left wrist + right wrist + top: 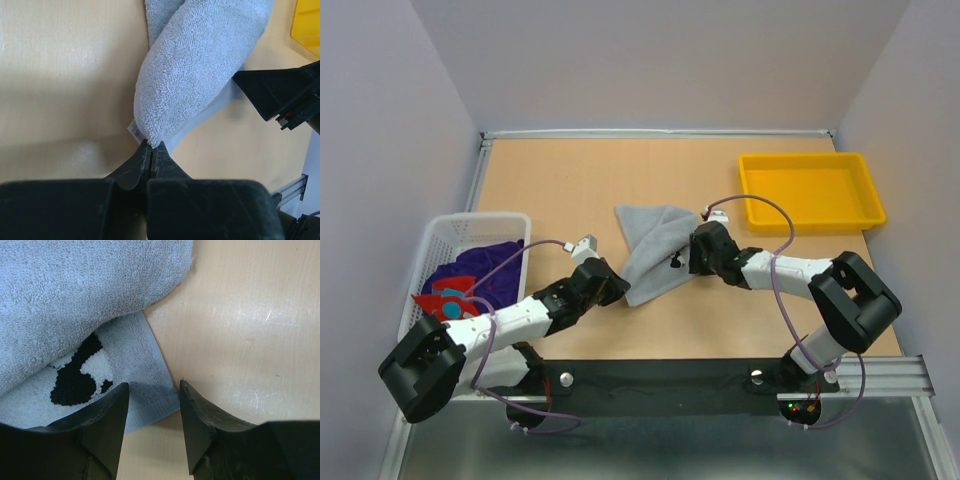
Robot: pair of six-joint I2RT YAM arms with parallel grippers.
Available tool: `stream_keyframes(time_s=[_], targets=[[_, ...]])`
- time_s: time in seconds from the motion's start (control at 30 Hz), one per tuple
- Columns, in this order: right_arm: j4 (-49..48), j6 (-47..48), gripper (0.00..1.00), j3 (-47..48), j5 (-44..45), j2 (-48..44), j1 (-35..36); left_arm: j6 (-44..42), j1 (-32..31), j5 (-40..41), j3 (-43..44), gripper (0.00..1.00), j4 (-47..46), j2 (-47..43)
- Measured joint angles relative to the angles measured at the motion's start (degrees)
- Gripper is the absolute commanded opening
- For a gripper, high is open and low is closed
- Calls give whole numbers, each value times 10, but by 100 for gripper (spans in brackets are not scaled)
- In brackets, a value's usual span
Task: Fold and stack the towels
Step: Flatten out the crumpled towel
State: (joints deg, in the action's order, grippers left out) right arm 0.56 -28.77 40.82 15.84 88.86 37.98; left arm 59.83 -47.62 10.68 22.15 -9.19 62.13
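Risk of slip on the left: left jaws shut tight on only the tip of one corner of the grey towel (200, 65), right beside its label (134, 129). Likely to pull free under any tug. Risk of a one-layer grab on the right: right jaws part open, straddling the lower layer's corner by the black-and-white mark (75, 375), with the upper fold off to the side. Nothing clamped there yet. Uneven lift likely to drag rather than fold. Grey towel bunched mid-bench (570, 180), between both arms. Purple towels (485, 268) and red towel (445, 298) in the white basket (450, 225), far left. Yellow tray (810, 190) well apart.
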Motion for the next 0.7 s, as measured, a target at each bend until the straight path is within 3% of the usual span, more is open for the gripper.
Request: stream_keyframes(time_s=[0.27,0.4,0.5,0.7], targets=[[24,0,34,10,9,5,0,-4,0,0,-1,0,-4,8],[32,-2,11,10,6,5,4,-6,0,0,-1,0,-5,15],[33,-4,0,11,0,5,4,-9,0,0,-1,0,-5,22],[54,-5,1,16,-8,-5,4,-19,0,4,2,0,-1,26]])
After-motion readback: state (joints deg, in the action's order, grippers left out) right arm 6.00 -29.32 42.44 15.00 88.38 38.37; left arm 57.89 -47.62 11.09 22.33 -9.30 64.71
